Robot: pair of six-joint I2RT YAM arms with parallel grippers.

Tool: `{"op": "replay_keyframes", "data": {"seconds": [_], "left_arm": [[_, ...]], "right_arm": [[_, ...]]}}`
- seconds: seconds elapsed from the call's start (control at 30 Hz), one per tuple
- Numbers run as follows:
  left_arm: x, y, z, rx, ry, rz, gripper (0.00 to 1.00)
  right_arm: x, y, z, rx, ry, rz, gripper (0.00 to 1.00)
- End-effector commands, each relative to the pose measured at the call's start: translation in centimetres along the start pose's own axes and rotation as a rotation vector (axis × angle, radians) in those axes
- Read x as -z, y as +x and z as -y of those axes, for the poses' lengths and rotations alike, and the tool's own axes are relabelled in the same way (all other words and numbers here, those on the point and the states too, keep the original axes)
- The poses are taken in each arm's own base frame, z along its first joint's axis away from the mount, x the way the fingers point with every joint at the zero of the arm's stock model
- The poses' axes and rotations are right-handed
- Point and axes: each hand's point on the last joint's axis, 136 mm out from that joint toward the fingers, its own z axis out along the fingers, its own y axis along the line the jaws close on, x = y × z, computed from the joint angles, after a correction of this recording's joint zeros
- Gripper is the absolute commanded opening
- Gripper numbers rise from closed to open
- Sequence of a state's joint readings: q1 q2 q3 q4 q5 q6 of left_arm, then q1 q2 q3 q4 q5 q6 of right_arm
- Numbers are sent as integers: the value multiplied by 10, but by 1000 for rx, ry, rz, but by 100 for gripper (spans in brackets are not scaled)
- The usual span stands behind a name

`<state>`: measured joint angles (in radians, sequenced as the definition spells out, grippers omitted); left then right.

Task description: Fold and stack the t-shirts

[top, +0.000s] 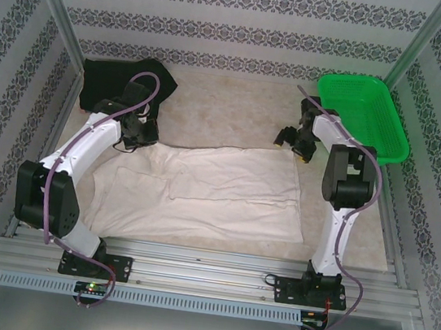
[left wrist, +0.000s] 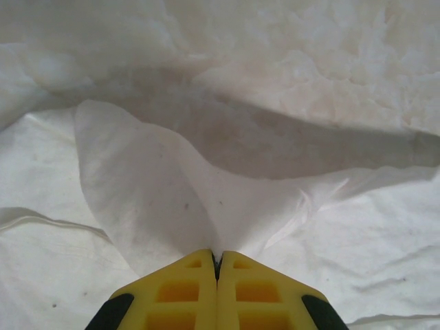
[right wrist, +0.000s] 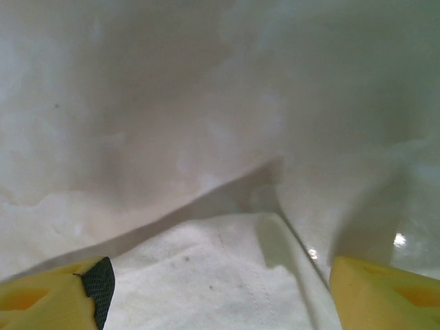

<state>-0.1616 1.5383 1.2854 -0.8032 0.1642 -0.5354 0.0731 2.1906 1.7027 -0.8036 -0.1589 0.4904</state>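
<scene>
The cream tee (top: 217, 189) lay spread flat mid-table toward the near edge, and the black tee (top: 105, 79) sat bunched in the far-left corner. My L gripper (left wrist: 216, 258) was clamped on a thin pinch of cream cloth at its far-left edge. The R gripper (top: 290, 138) hung w/ jaws apart over the far-right corner, holding nothing. Fabric looked light, limp and wrinkle-prone, so I'd take hems/corners on both sides and lift evenly.

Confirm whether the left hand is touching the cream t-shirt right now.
Touching. The left wrist view shows the left hand closed on a raised pinch of the cream t-shirt, with the cloth running straight into its shut jaws.
</scene>
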Motion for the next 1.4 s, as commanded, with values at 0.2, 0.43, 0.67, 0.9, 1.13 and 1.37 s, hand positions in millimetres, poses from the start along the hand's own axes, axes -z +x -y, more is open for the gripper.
{"op": "replay_keyframes", "data": {"seconds": [0.2, 0.43, 0.67, 0.9, 1.13, 1.37], "left_arm": [[-2, -2, 1, 36, 32, 0, 0], [-3, -2, -3, 61, 37, 1, 0], [-2, -1, -7, 76, 40, 3, 0], [0, -2, -13, 103, 53, 11, 0], [11, -18, -12, 144, 125, 40, 0], [23, -42, -27, 236, 217, 86, 0]], "right_arm": [[-3, -12, 1, 33, 100, 24, 73], [-9, -16, 3, 57, 146, 19, 64], [-15, -16, 3, 67, 157, 13, 44], [-13, -17, 2, 74, 160, 25, 8], [13, -34, -4, 71, 126, 151, 0], [52, -52, 2, 37, 73, 283, 0]]}}
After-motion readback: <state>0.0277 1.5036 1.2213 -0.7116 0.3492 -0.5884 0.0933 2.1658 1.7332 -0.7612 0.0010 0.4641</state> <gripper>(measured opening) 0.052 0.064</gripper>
